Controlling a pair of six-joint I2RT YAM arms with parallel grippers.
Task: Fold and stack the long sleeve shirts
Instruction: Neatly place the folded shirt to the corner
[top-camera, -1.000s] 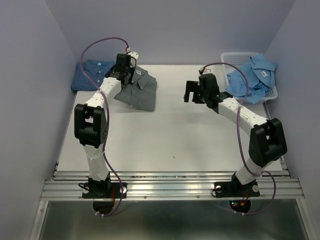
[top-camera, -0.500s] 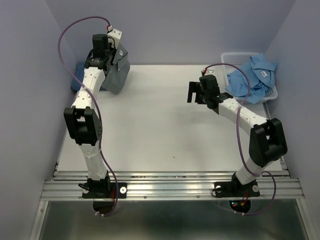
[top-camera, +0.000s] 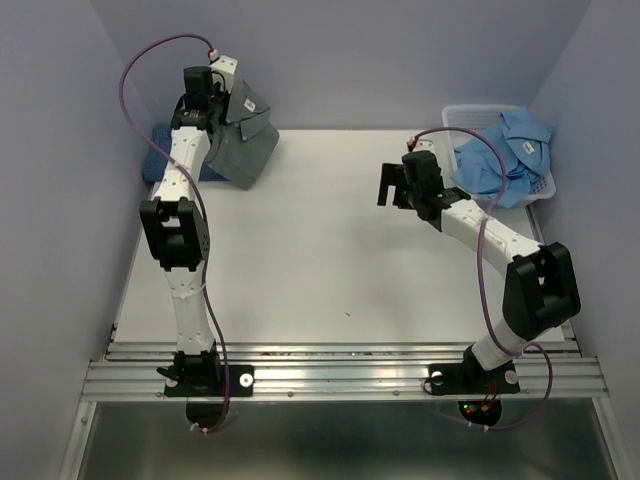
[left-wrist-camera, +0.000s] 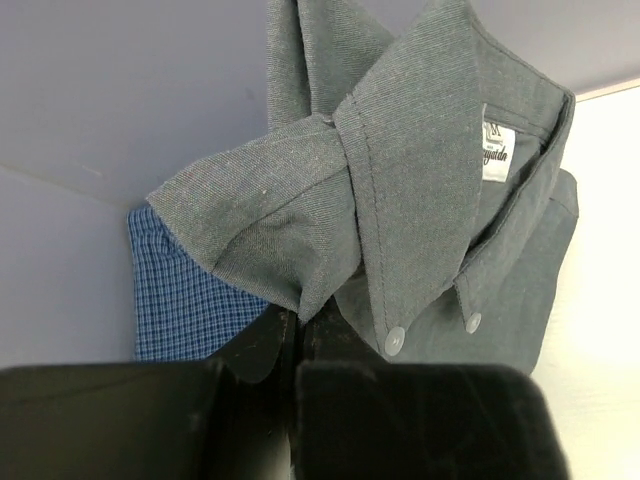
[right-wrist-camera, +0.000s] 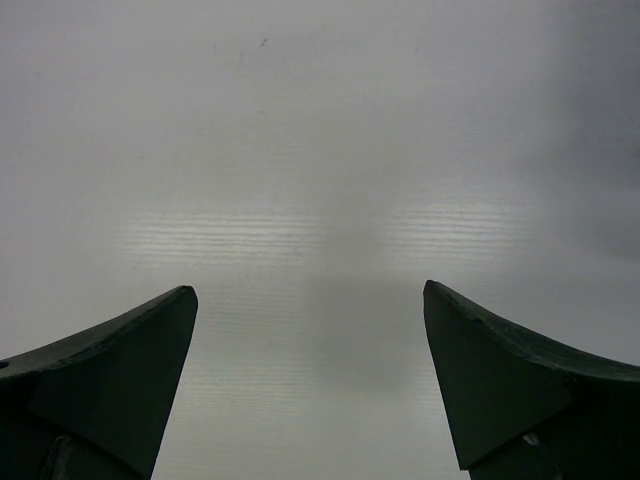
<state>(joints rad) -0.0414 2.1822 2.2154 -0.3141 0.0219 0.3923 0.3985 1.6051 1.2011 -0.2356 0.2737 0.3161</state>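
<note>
At the bench's (top-camera: 320, 270) far-left corner, left tool (left-wrist-camera: 298, 330) clamps the grey shirt (left-wrist-camera: 420, 170) in the air by the blue checked shirt (left-wrist-camera: 180, 300), likely for stacking there, while right tool (top-camera: 390, 185) hangs wide open, empty, near the basket (top-camera: 465, 112) holding the light blue shirt (top-camera: 505, 150).

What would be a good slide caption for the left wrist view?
Left gripper shut on a fold of the grey shirt, which hangs collar-up in front of the blue checked shirt.
</note>
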